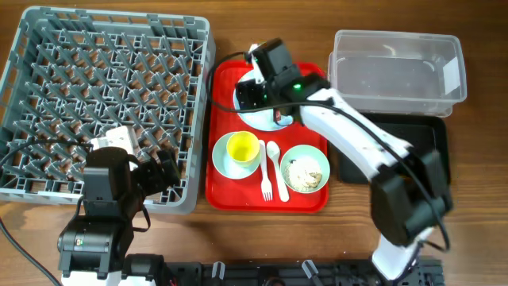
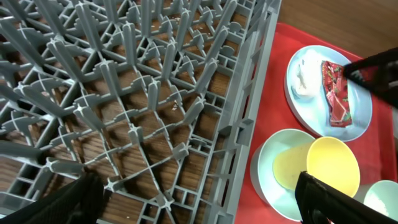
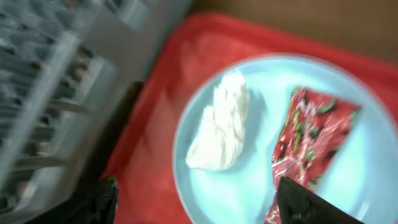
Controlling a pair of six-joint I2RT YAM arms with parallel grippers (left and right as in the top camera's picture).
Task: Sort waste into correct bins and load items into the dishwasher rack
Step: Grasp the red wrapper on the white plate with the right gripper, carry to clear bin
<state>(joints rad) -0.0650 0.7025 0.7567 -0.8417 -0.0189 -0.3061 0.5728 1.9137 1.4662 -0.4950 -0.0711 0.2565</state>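
Black left claw [image 1: 163, 171]: nearest thing, sitting over the near edge of the rack [image 1: 202, 95], fingers spread wide with nothing in them
Red tray [image 1: 305, 202]: on the wood surface [image 1: 484, 199], just right of the rack
Near end of tray: yellow cup [image 1: 243, 147] sits inside the pale blue bowl [image 1: 220, 159]. The pale green bowl [image 1: 321, 155] has the rice scraps [image 1: 302, 171] in it. Fork [image 1: 265, 171] and spoon [image 1: 278, 171] lie between the two bowls
Far end of tray: plate [image 3: 249, 186] with the napkin [image 3: 221, 134] and wrapper [image 3: 308, 143] side by side on it
Right claw [image 3: 199, 211]: hanging right over that plate, released, gripping nothing
Bins: black tray [image 1: 429, 151] is right of the red tray, clear tub [image 1: 397, 36] is behind it at the far right
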